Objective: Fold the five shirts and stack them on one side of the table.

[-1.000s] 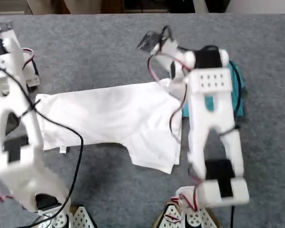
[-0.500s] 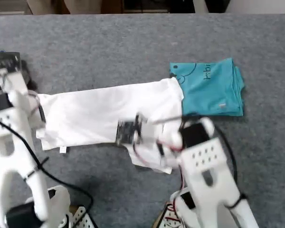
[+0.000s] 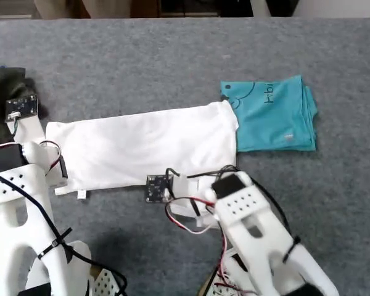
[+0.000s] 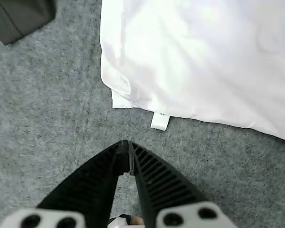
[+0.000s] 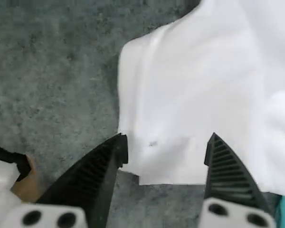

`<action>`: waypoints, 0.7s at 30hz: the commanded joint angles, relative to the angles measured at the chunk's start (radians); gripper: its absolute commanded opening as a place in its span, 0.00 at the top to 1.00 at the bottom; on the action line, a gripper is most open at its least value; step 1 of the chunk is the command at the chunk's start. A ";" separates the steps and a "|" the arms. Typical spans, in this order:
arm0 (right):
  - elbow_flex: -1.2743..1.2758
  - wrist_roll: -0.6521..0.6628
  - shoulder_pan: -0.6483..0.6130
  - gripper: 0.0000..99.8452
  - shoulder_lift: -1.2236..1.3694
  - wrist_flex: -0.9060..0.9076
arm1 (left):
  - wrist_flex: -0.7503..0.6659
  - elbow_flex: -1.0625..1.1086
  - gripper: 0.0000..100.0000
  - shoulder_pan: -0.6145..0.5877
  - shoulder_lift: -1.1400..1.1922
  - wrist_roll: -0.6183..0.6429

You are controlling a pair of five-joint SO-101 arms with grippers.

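Note white shirt [image 3: 142, 145] flat mid-table, touching folded teal shirt [image 3: 271, 117]. Right gripper [image 5: 167, 142] spread over sleeve flap [image 5: 171, 85]; left gripper [image 4: 127, 145] closed, beside hem [image 4: 133, 102]. Risk: pinching one layer only, dragging fold askew.

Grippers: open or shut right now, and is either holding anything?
Left gripper: shut, holding nothing, just off the white shirt.
Right gripper: open, over the white shirt's edge.

High view: overhead, facing down on table [image 3: 142, 55], arm bases [image 3: 102, 282] at 6 o'clock. Wrist views: close, facing down. All three share the white shirt [image 3: 142, 145].
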 commanded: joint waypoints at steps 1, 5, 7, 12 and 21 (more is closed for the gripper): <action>-0.015 -0.025 -0.012 0.73 0.102 -0.104 | -0.008 -0.005 0.98 0.006 -0.024 0.003; -0.022 -0.028 -0.012 0.73 0.203 -0.144 | -0.008 -0.005 0.98 0.005 -0.027 0.000; -0.024 -0.028 -0.008 0.73 0.236 -0.147 | -0.006 -0.005 0.98 0.005 -0.028 0.000; -0.061 -0.029 -0.007 0.73 0.186 -0.074 | -0.006 -0.005 0.98 0.005 -0.028 0.002; -0.090 -0.029 -0.012 0.73 -0.025 0.063 | -0.008 -0.005 0.98 0.005 -0.028 0.003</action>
